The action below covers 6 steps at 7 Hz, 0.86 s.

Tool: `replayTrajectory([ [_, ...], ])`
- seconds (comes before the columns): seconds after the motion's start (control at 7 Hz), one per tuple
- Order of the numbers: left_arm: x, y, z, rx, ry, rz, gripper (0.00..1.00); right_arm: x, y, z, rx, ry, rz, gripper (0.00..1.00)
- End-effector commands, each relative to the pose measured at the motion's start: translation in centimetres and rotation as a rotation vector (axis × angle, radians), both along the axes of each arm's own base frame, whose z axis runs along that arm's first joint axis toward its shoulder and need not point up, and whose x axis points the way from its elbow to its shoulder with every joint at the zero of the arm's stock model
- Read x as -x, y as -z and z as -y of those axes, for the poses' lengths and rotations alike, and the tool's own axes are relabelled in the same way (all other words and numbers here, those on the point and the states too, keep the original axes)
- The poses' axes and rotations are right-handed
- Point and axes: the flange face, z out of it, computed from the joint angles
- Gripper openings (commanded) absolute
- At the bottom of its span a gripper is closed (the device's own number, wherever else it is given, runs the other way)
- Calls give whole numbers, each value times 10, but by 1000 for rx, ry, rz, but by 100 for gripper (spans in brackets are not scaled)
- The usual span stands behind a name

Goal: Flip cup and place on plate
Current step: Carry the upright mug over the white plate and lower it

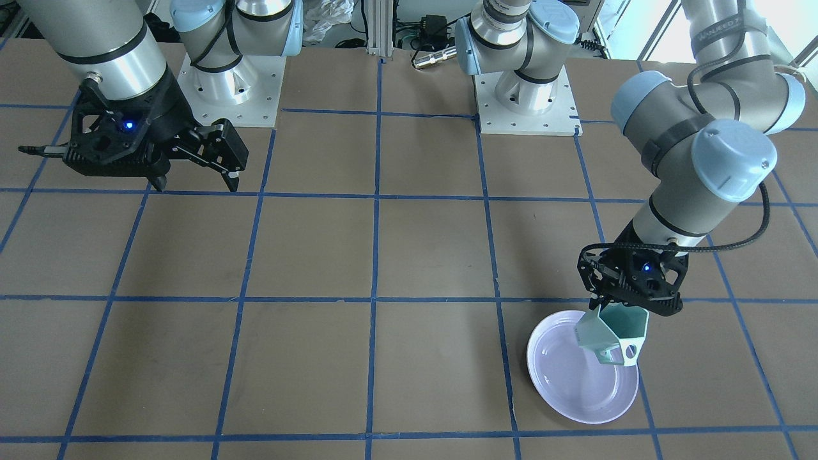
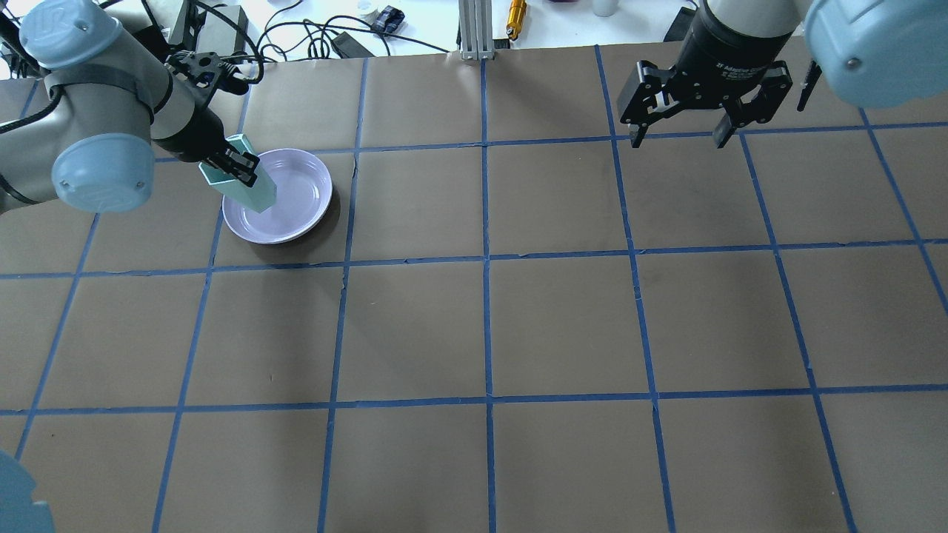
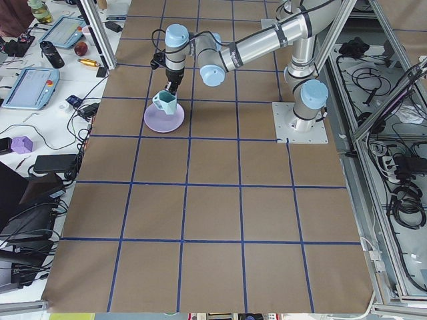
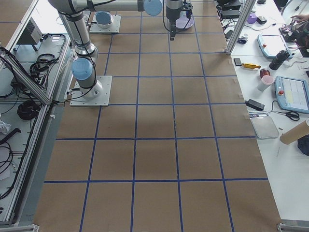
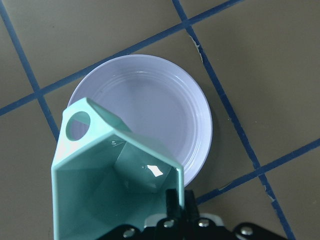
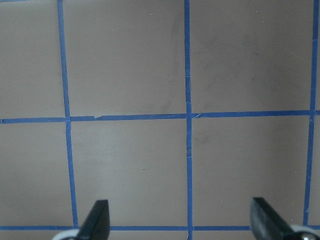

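We hold the cup [image 1: 610, 335] in the left gripper [image 2: 241, 166], which is clamped on one wall of the hexagonal rim, one finger inside the mouth and one outside. That rim pinch keeps the base free to meet the plate [image 1: 575, 390]. From the left wrist view we look straight down into the cup's hollow, so its mouth faces up toward the gripper and the flip looks done. The cup hangs tilted over the plate's edge on the side nearest the left arm, with its handle [image 5: 89, 106] pointing out toward the plate's rim. We cannot tell whether the base already touches the plate or hovers just above it.

We judge this the placing step. The cup should come further in over the plate's flat middle and level out before the fingers part. If we let go at this tilt so close to the raised rim, the cup might tip or settle half off the plate.

The right gripper [image 2: 677, 139] waits well apart from the plate, across the table [image 2: 563, 318]. Its fingers are spread wide and hold nothing, which keeps it clear of the left arm's work.
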Motion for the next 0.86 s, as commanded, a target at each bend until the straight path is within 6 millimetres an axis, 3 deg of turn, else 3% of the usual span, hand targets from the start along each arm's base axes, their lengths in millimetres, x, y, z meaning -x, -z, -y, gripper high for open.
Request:
replayTrajectory([
  [0.0, 1, 21, 6, -31, 6, -6, 0, 0, 0, 0, 0, 1, 0, 100],
  [0.71, -1, 51, 15, -50, 0, -11, 0, 0, 0, 0, 0, -1, -1, 100],
])
